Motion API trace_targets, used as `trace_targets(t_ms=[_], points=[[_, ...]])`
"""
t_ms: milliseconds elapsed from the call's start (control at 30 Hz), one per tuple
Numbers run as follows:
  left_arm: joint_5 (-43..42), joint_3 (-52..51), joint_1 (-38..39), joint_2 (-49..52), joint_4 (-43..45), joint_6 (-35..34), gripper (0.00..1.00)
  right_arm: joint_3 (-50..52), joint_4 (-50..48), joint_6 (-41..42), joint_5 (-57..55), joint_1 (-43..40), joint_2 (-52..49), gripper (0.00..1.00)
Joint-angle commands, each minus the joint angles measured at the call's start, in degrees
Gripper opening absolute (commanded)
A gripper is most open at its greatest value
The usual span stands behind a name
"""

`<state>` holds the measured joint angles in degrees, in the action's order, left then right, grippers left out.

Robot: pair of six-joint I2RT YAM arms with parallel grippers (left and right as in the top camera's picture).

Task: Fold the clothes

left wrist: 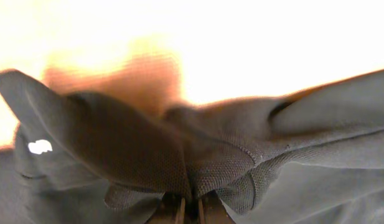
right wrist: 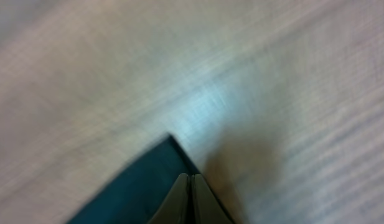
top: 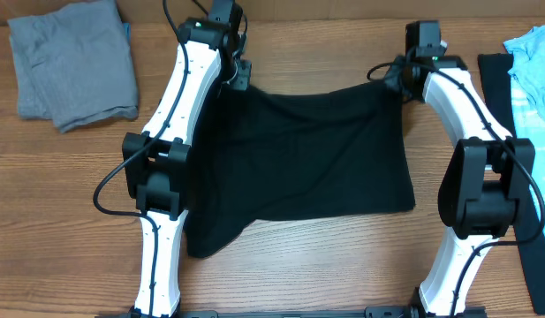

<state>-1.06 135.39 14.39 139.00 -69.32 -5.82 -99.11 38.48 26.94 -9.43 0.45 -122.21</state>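
Observation:
The black T-shirt [top: 298,163] lies spread on the wooden table between my arms, its far edge stretched between both grippers. My left gripper [top: 239,78] is shut on the far left corner; in the left wrist view bunched black fabric [left wrist: 179,155] is pinched between the fingers [left wrist: 190,208], with a small white mark [left wrist: 40,147] at the left. My right gripper [top: 397,84] is shut on the far right corner; in the right wrist view the closed fingers [right wrist: 190,186] pinch a dark pointed corner [right wrist: 148,186] above the table.
A folded grey garment [top: 73,62] lies at the far left of the table. A light blue garment [top: 533,75] and a black strip [top: 497,88] lie at the right edge. The arm bases stand at the near side, left [top: 157,265] and right [top: 466,256].

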Motion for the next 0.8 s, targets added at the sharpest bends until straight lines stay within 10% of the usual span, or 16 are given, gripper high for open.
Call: trace_targets(t_ms=[0,600,700,767], points=[[2.80,2.14,-0.17,0.48,2.56,-0.63,0.04,-2.84,-2.01,0.04,-1.03,-0.20,-0.11,0.04],[8.81,0.52,-0.87,0.68,25.64,-0.59,0.04,-2.80,-14.99,0.94,-1.01,-0.20,-3.85,0.11],[10.10,-0.61,-1.60,2.27,30.27,-0.59,0.12,-2.80,-16.22,1.77,-1.03,-0.20,-6.49,0.53],[12.31,-0.61,-2.23,3.56,30.64,-0.57,0.52,-2.80,-14.36,1.75,-1.07,-0.26,-7.15,0.88]])
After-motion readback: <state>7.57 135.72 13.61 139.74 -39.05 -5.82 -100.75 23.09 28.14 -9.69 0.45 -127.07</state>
